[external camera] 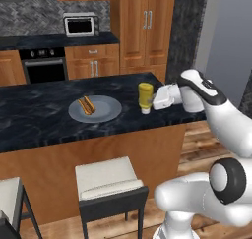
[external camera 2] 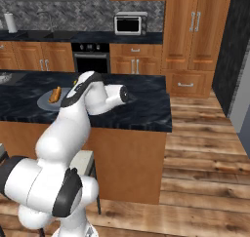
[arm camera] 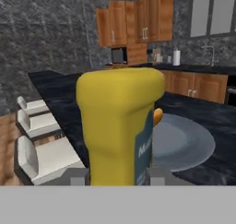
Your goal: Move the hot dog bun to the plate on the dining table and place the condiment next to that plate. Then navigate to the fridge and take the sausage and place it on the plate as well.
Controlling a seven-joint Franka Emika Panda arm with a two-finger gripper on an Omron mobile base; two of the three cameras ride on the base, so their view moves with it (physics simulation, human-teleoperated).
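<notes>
Now the end effector is clenched around the yellow condiment bottle, which stands upside down with its white cap on the dark tabletop, just to the right of the grey plate. On that plate lies the hot dog bun. From the hand, the bottle looms between the fingertips, the plate behind it.

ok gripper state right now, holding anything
gripper: closed on the yellow condiment bottle, which stands on the dark counter beside the plate.
</notes>
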